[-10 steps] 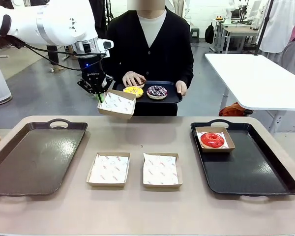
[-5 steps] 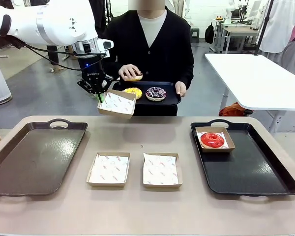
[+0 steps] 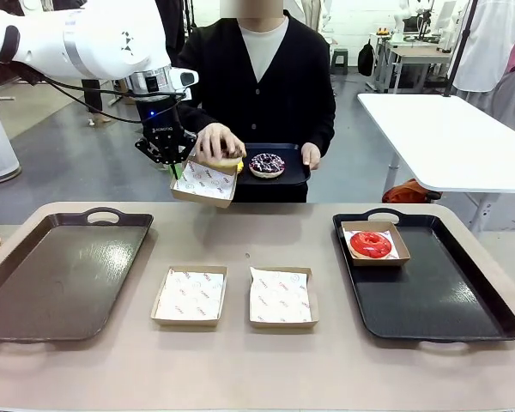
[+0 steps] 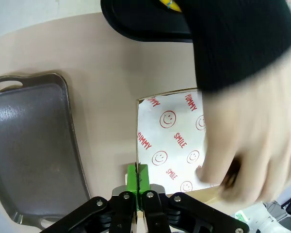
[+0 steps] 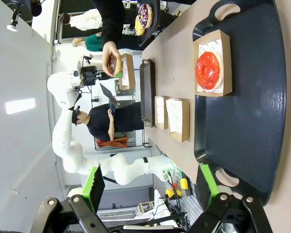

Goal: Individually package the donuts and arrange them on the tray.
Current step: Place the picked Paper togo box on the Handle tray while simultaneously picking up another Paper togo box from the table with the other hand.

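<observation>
"If you look across the table (image 3: pixel 240 378) from the robot's side, what takes up the most room?"

"Two big handled trays lie flat on it. A bare brown tray (image 3: pixel 60 275) is at the robot's left and a black tray (image 3: pixel 446 309) at its right. Between them sit two empty boxes (image 3: pixel 190 295) side by side, brown card with white printed liners. A third box (image 3: pixel 393 233) sits in the black tray's far left corner with the red donut (image 3: pixel 371 245) inside."

"And at the far side?"

"A person in a dark cardigan holds a small black tray (image 3: pixel 292 172). On it lie the purple donut (image 3: pixel 266 163) with white sprinkles and, beside it, the yellow donut (image 5: pixel 139 30). The person's hand (image 3: pixel 218 142) reaches over a fourth box, the held box (image 3: pixel 204 182), and covers part of its liner. Under the fingers is the brown donut (image 5: pixel 117 64), just above the liner or touching it — I cannot tell which."

"What about the grippers?"

"The left gripper (image 4: pixel 137 177) is raised above the table near its far edge. Its green pads are pinched tight on one rim of the held box, which tilts so the liner faces the robot. The right gripper (image 5: pixel 151 187) is spread wide with nothing between its fingers — the black tray lies ahead of it."
</observation>
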You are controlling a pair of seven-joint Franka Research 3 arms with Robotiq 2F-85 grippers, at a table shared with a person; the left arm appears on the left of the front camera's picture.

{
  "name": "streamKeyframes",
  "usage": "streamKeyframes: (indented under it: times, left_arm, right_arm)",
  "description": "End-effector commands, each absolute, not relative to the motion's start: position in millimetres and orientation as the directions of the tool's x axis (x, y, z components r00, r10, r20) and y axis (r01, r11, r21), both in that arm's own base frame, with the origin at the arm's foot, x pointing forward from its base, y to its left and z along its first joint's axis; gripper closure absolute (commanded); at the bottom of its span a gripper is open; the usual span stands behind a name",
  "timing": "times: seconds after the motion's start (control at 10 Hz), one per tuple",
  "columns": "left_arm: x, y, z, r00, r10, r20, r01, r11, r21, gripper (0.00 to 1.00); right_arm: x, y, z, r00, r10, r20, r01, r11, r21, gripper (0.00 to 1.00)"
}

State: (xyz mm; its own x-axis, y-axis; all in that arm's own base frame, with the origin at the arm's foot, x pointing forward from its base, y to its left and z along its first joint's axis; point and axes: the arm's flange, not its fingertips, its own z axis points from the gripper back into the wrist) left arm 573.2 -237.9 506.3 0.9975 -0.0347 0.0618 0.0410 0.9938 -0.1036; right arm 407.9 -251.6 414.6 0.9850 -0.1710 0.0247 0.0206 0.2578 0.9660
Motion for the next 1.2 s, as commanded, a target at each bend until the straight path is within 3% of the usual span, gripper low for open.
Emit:
streamKeyframes:
  times: [0.0,1.1]
  left_arm:
    - [572.6,-235.2,505.4,0.997,-0.043,0.066,0.049,0.994,-0.102,1.00]
    - [572.6,-235.2,505.4,0.997,-0.043,0.066,0.049,0.994,-0.102,1.00]
  right_arm:
    - [407.5,-251.9,414.5,0.985,-0.170,0.022,0.023,0.256,0.966,0.00]
    - [407.5,-251.9,414.5,0.985,-0.170,0.022,0.023,0.256,0.966,0.00]
